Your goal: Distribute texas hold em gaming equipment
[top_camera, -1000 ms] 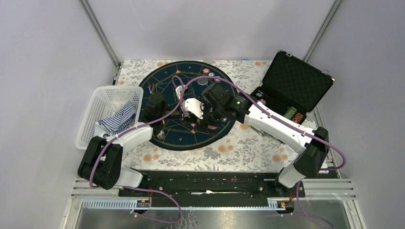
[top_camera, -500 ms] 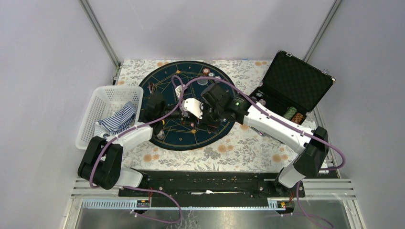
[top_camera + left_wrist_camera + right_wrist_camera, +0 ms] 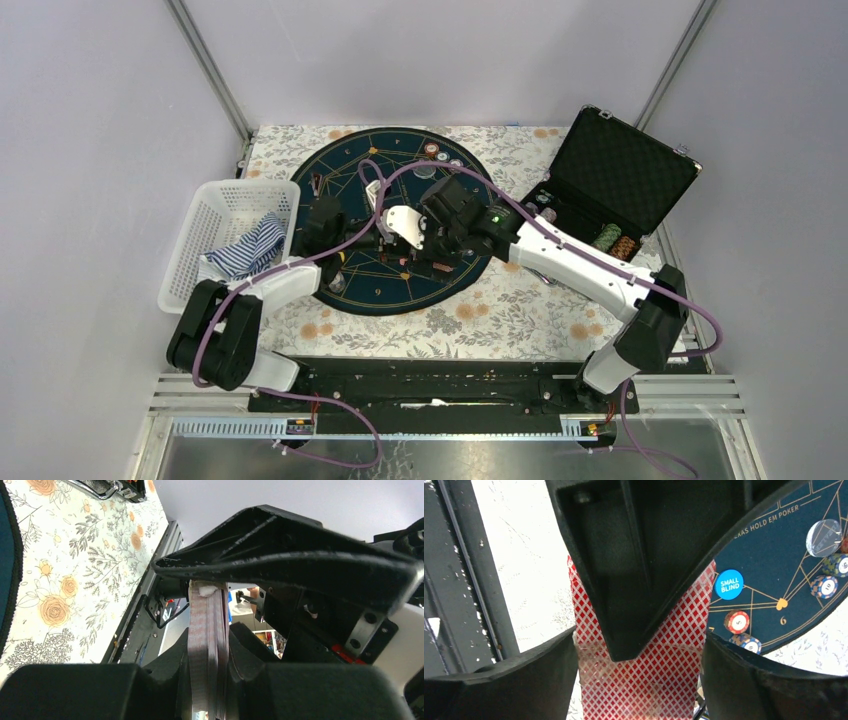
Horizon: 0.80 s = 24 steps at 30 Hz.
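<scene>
card deck (image 3: 205,625), red-backed: clamped edge-on in left tool (image 3: 209,652), frame centre; right tool (image 3: 640,680) straddles it, grip unclear.

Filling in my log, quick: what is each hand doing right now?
Left hand: closed on the deck of cards.
Right hand: fingers flank the deck; whether it grips cannot be told.

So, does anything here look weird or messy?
Yes: a crumpled blue-and-white striped cloth lies in the white basket, left of the poker mat. It looks odd because it is no part of a poker game. Nothing looks spilled or broken.
</scene>
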Available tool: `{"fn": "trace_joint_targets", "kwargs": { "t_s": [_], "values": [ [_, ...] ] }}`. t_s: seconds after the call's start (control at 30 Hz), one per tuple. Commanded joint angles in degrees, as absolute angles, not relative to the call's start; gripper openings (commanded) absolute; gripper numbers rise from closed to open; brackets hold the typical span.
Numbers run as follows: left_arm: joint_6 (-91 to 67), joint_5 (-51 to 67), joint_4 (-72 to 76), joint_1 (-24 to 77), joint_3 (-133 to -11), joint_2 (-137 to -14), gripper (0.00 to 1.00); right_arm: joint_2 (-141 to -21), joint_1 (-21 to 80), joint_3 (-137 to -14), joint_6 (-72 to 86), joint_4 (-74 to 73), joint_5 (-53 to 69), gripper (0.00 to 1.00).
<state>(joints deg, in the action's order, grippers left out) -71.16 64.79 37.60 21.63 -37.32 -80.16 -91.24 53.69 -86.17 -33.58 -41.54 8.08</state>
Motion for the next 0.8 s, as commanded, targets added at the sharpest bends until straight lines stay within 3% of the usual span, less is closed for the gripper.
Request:
{"fn": "trace_joint_targets", "kwargs": {
  "t_s": [0.0, 0.07, 0.3, 0.57, 0.77],
  "values": [
    [-79.01, 65.36, 54.57, 20.61, -35.57, -80.86, 0.00, -89.14, 53.64, -86.42, -29.56, -39.93, 7.69, 0.94],
    [-82.44, 65.42, 58.69, 20.13, -35.20, -81.34, 0.00, -87.75, 52.72, -84.18, -27.36, -37.03, 8.41, 0.99],
    [-84.37, 65.48, 61.57, 20.04, -34.89, -81.82, 0.00, -87.80, 52.03, -82.73, -27.94, -34.73, 9.92, 0.99],
    [-72.85, 65.14, 42.84, 21.08, -37.42, -79.97, 0.00, -90.91, 52.06, -87.00, -30.60, -37.28, 10.31, 0.94],
    [-73.66, 65.19, 43.63, 21.35, -37.62, -80.14, 0.00, -91.43, 52.12, -86.98, -31.66, -37.92, 11.14, 0.91]
  ]
}}
